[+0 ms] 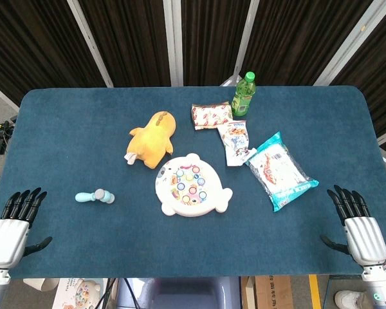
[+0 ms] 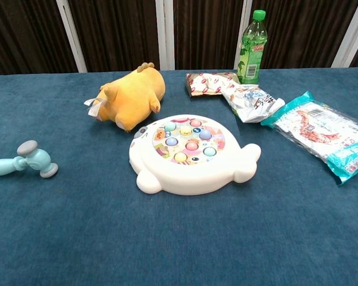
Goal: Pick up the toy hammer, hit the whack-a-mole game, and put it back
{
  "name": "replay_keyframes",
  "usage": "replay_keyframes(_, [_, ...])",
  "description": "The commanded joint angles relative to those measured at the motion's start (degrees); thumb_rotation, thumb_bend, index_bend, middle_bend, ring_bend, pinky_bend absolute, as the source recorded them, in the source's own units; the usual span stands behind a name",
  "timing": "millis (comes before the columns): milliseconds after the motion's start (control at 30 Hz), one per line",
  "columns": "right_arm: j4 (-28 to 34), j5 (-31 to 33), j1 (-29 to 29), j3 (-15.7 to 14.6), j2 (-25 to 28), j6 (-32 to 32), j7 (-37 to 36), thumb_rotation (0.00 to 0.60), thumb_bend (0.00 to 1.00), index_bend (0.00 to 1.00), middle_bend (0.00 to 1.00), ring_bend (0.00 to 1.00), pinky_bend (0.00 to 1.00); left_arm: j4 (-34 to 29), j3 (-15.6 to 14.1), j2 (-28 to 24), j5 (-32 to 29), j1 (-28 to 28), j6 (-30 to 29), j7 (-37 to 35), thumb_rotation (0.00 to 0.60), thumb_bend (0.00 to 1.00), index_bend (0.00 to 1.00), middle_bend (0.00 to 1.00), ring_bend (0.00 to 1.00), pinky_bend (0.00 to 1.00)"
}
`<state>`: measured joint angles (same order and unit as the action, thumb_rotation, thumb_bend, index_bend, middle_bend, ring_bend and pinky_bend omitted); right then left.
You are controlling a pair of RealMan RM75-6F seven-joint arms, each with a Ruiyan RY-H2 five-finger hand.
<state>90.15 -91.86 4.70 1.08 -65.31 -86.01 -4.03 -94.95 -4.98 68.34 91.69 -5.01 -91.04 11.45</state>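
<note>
A small light-blue toy hammer [image 1: 95, 196] with grey head ends lies on the blue table, left of centre; the chest view shows the toy hammer [image 2: 24, 161] at far left. The white whale-shaped whack-a-mole game [image 1: 192, 185] with coloured buttons sits mid-table, and the chest view has the game [image 2: 191, 153] at centre. My left hand [image 1: 14, 222] hovers at the table's near left corner, fingers spread, holding nothing, well short of the hammer. My right hand [image 1: 359, 225] is at the near right corner, fingers spread and empty. Neither hand shows in the chest view.
A yellow plush duck [image 1: 152, 138] lies just behind the game. A green bottle [image 1: 243, 94] stands at the back, with a red-and-white snack pack [image 1: 211, 115], a white packet [image 1: 236, 142] and a larger teal-edged bag [image 1: 281, 170] to the game's right.
</note>
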Motion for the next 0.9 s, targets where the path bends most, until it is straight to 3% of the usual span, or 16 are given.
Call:
replay_keyframes(33, [0.15, -0.01, 0.07, 0.00, -0.02, 0.09, 0.14, 0.600, 0.17, 0.00, 0.00, 0.00, 0.00, 0.01, 0.27, -0.03, -0.10, 0.11, 0.39, 0.42, 0.600, 0.00, 0.00, 0.00, 0.00, 0.05])
replay_keyframes(300, [0.68, 0.45, 0.01, -0.14, 0.23, 0.55, 0.40, 0.600, 0.17, 0.00, 0.00, 0.00, 0.00, -0.59, 0.93, -0.42, -0.83, -0.22, 2.23, 1.20, 0.600, 0.00, 0.00, 0.00, 0.00, 0.05])
replay_keyframes(533, [0.88, 0.71, 0.06, -0.14, 0.32, 0.84, 0.44, 0.600, 0.17, 0.00, 0.00, 0.00, 0.00, -3.73, 3.27, -1.32, -4.32, -2.81, 7.45, 3.58, 0.600, 0.05, 0.00, 0.00, 0.00, 0.06])
replay_keyframes(667, [1.00, 0.83, 0.22, -0.19, 0.27, 1.28, 0.36, 0.600, 0.17, 0.00, 0.00, 0.00, 0.00, -4.45, 6.19, -0.76, -7.09, -5.49, 10.42, 6.56, 0.600, 0.11, 0.12, 0.01, 0.00, 0.11])
replay_keyframes(767, [1.19, 1.18, 0.28, -0.19, 0.44, 1.66, 0.01, 0.600, 0.17, 0.00, 0.00, 0.00, 0.00, -4.35, 10.13, 1.27, -13.87, -9.39, 15.96, 10.42, 0.600, 0.14, 0.19, 0.06, 0.02, 0.14])
replay_keyframes(900, [1.30, 1.31, 0.28, -0.20, 0.57, 1.77, -0.18, 0.600, 0.17, 0.00, 0.00, 0.00, 0.00, -4.45, 12.00, 2.83, -18.57, -11.54, 18.76, 13.58, 0.600, 0.17, 0.29, 0.11, 0.05, 0.16])
